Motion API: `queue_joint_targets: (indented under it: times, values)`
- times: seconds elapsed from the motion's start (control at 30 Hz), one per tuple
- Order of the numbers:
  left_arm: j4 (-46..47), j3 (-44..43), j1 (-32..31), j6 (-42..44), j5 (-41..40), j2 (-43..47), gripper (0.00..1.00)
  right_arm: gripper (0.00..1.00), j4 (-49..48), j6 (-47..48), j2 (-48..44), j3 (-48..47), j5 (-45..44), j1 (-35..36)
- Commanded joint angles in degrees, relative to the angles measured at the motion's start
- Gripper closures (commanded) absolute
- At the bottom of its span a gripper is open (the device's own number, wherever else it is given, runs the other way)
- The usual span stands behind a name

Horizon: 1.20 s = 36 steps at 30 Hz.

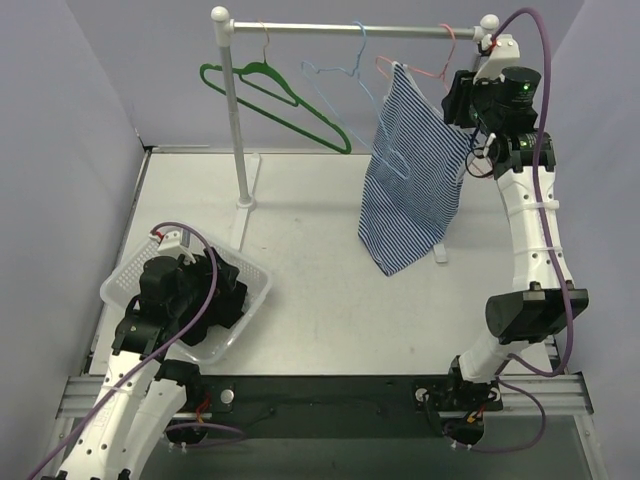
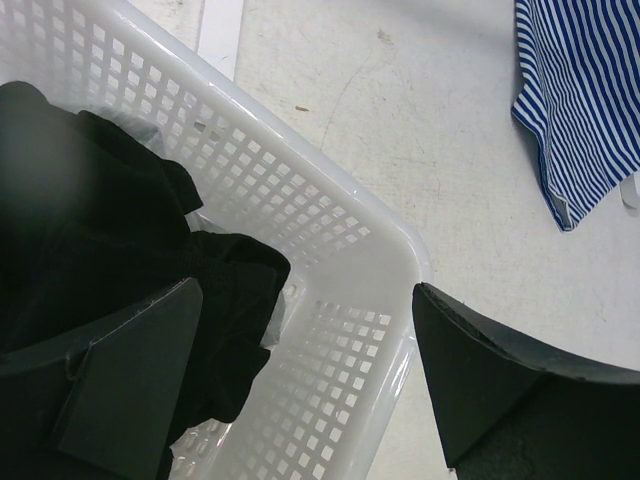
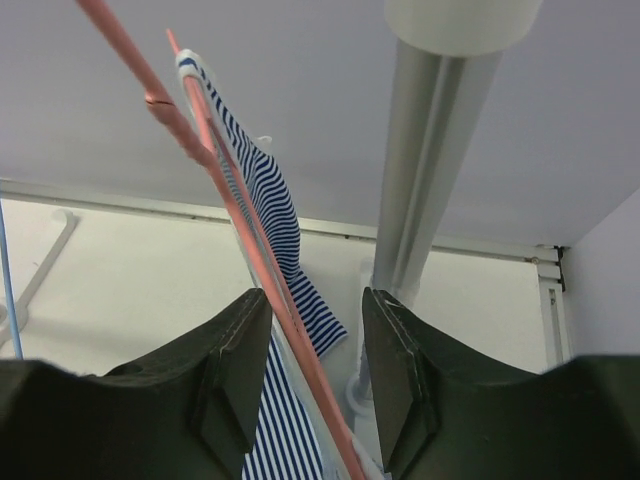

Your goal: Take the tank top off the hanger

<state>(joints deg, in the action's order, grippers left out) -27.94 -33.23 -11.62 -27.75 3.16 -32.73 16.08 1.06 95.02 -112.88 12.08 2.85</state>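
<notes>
Currently at the reach-and-grip step: the right pincer (image 3: 315, 310) is up at the right end of the rail (image 1: 350, 30), its fingers half spread either side of the sloping arm of the pink hanger (image 3: 243, 215). The wire runs through the gap, close against one finger, and no pinch is visible. The striped tank top (image 1: 415, 180) is not yet off. One strap loops over the pink hanger's tip just ahead of this pincer, and the body drapes down and away below it, well above the counter (image 1: 320, 290). The rail's upright post (image 3: 420, 170) stands just beyond the other finger. My judgement of the next move: either steady the hanger or shift onto the strap, then draw the fabric off the hanger's end without unhooking the hanger or hitting the post. The left pincer (image 2: 305, 300) is spread wide and holds nothing, hovering over the corner of the white basket (image 2: 330, 210). Black clothing (image 2: 100, 200) lies under one of its fingers, and the tank top's hem is far ahead. Count: three hangers on the rail, namely a green hanger (image 1: 275, 95), a light blue hanger (image 1: 340, 75) and the pink one. One tank top, one basket, one rail. The number of black garments cannot be told.
</notes>
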Motion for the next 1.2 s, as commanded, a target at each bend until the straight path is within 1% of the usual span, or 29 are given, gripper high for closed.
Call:
queue_joint_targets:
  times: [0.0,0.03,0.1,0.13,0.2,0.23,0.3,0.33,0.4,0.53,0.73,0.93,0.97,1.17]
  values:
    - [3.6,0.0,0.2,1.1,1.0,-0.1,0.03,0.60,-1.1,-0.8,-0.2,1.0,4.2,-0.7]
    - [3.7,0.0,0.2,1.1,1.0,-0.1,0.03,0.61,-1.1,-0.9,0.0,1.4,4.2,-0.7]
    - [3.7,-0.1,0.2,1.2,1.1,-0.2,0.03,0.69,-1.0,-0.9,0.2,1.7,4.2,-0.7]
    - [3.7,0.0,0.2,1.2,1.2,-0.2,0.03,0.74,-1.2,-0.8,0.2,1.8,4.1,-0.7]
    - [3.8,0.0,0.2,1.2,1.2,-0.2,0.03,0.80,-1.4,-0.5,0.1,1.5,4.2,-0.7]
    - [3.8,0.0,0.3,1.3,1.1,-0.1,0.03,0.85,-1.7,-0.4,-0.1,1.4,4.3,-0.7]
    - [3.8,0.1,0.2,1.3,1.2,-0.1,0.03,0.91,-2.2,-0.2,-0.5,1.0,4.4,-0.7]
    - [3.9,0.0,0.3,1.4,1.3,-0.1,0.03,0.96,-3.2,-0.2,-1.2,1.0,4.1,-0.7]
    - [3.9,0.1,0.2,1.3,1.2,0.0,0.03,1.00,-4.6,-0.2,-2.3,1.9,3.6,-0.7]
    - [4.0,0.3,0.2,1.3,1.7,-0.1,0.03,1.00,-10.3,-0.2,-6.1,4.5,3.5,-0.7]
    - [4.2,0.3,0.2,1.3,2.2,-0.1,0.03,1.00,-14.6,-1.1,-9.1,8.8,3.7,-0.1]
    - [4.5,0.3,0.2,1.3,2.8,-0.4,0.03,1.00,-14.5,-1.1,-9.5,8.0,4.5,0.4]
    - [4.6,0.4,0.2,1.3,2.9,-0.5,0.03,1.00,-14.2,-2.6,-9.7,7.9,4.5,0.6]
    - [6.0,1.1,0.2,1.7,4.8,0.1,0.03,1.00,-11.8,-4.4,-11.7,8.9,4.0,2.0]
